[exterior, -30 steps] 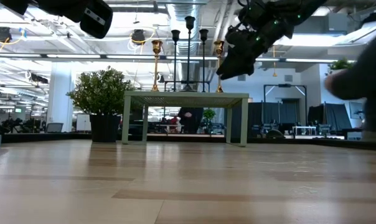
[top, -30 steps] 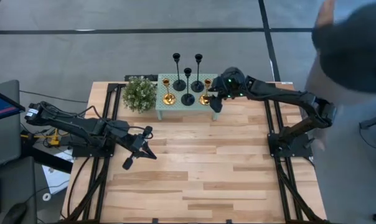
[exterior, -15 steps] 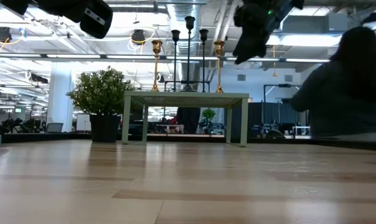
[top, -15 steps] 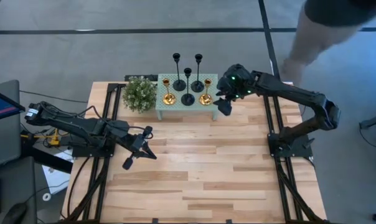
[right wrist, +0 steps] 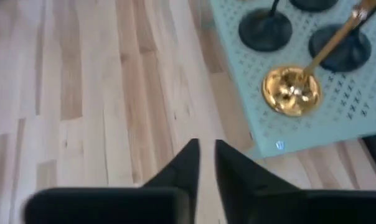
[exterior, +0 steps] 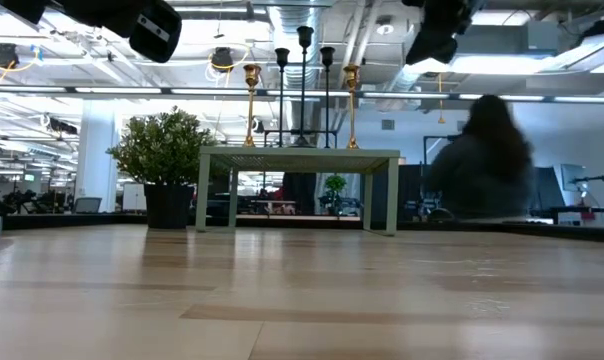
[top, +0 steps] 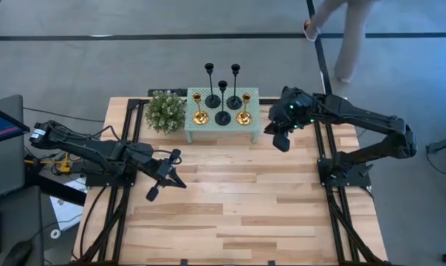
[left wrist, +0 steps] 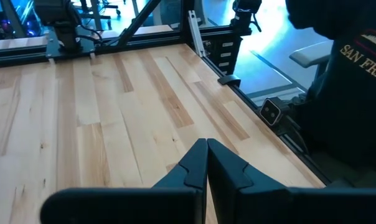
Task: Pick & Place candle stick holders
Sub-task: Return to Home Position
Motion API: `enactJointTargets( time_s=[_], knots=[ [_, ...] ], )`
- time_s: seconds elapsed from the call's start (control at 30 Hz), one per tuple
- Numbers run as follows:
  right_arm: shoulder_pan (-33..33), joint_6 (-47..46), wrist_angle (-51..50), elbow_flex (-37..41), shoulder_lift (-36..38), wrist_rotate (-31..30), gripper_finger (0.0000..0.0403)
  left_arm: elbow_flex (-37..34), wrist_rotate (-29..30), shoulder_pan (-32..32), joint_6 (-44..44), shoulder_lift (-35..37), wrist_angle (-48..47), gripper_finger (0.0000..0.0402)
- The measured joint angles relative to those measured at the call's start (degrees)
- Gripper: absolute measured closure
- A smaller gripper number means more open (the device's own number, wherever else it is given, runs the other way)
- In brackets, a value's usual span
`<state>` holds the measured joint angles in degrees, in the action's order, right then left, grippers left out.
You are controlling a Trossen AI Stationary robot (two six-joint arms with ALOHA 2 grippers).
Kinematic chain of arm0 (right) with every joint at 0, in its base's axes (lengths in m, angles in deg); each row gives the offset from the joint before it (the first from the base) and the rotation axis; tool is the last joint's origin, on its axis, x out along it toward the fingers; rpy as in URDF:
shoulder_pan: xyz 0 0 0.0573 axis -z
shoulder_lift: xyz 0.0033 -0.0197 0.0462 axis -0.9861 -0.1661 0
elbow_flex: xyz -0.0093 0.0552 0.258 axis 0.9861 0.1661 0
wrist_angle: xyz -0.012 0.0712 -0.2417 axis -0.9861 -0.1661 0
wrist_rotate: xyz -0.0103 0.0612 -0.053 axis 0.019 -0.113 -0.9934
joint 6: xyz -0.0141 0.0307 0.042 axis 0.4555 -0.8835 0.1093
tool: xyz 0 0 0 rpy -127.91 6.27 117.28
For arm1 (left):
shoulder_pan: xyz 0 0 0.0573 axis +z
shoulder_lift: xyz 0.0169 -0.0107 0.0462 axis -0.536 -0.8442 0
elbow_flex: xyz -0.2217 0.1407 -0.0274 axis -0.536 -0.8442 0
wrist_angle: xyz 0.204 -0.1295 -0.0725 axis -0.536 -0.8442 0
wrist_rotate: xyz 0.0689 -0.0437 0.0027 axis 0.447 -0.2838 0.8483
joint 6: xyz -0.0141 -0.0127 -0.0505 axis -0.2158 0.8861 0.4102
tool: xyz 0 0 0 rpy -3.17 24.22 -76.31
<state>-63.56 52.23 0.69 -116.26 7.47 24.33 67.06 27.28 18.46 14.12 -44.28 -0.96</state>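
Observation:
Five candle stick holders stand by their round bases on a small pale green table (top: 221, 127) at the far middle. Three are black (top: 222, 103), with thin stems. Two are gold: one on the left (top: 199, 112) and one on the right (top: 244, 112), whose base (right wrist: 292, 91) shows in the right wrist view. My right gripper (top: 282, 142) (right wrist: 206, 152) hangs high, right of the green table and clear of it. Its fingers stand a narrow gap apart with nothing between them. My left gripper (top: 177, 181) (left wrist: 206, 146) waits shut above the table's left half.
A small green potted plant (top: 166, 112) stands just left of the green table. A person (top: 341, 33) walks on the floor beyond the far right corner and shows in the low view (exterior: 482, 160). Bare wood (top: 238, 207) fills the middle and near part.
My right gripper has drawn back from the right gold holder toward the table's right edge, rising as it went. That holder stays upright on the green table. The person behind has walked along the far side.

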Motion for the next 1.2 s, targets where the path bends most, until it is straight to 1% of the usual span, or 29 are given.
enactJointTargets(
  time_s=[0.07, 0.13, 0.4, 0.53, 0.63, 0.73, 0.83, 0.93, 1.0, 1.1, 1.2],
  knots=[
    [-0.7, -1.03, -0.53, 0.02, -0.27, -1.34, 0.0384, 0.0, 0.11, 0.0, 0.02, 0.0, 0.02, 0.0392],
    [-0.8, -1.15, -0.85, 0.04, -0.31, -1.47, 0.0398, 0.0, 0.11, -0.02, 0.0, 0.0, 0.0, 0.0392],
    [-0.33, -3.61, -0.54, -0.04, -1.53, -1.3, 0.0367, 0.0, 0.11, -0.02, 0.15, 0.0, 0.11, 0.0392],
    [-0.26, -3.56, -0.62, 0.14, -2.51, -1.27, 0.0363, 0.0, 0.18, 0.0, -0.38, 0.0, 0.86, 0.0392],
    [-0.25, -2.41, 3.35, -0.02, -3.97, -1.26, 0.0365, 0.0, 1.7, -0.02, -1.72, 0.0, 2.49, 0.0392],
    [-0.36, -1.51, 5.53, 0.01, -5.18, -0.55, 0.0373, 0.0, 1.92, 0.0, -0.6, 0.02, 4.59, 0.0392],
    [-0.84, 5.17, 2.53, 0.02, -5.75, 0.76, 0.0395, 0.0, 1.88, -0.02, -1.26, 0.05, 5.62, 0.0397],
    [-1.52, 6.05, 0.35, 0.09, -5.89, 0.84, 0.0398, 0.0, 1.91, -0.02, -4.2, 0.51, 5.72, 0.0397],
    [-2.37, 6.95, 1.54, 0.06, -5.84, 0.81, 0.0401, 0.0, 3.73, -0.01, -5.87, 0.79, 5.47, 0.0398],
    [-3.21, 7.87, 4.07, 0.06, -5.84, 0.67, 0.0402, 0.0, 8.62, -0.02, -6.95, 0.87, 5.12, 0.0398],
    [-3.77, 7.95, 4.12, 0.09, -5.15, 0.65, 0.0402, 0.0, 10.25, 0.01, -7.45, 0.83, 4.45, 0.0399]
  ],
)
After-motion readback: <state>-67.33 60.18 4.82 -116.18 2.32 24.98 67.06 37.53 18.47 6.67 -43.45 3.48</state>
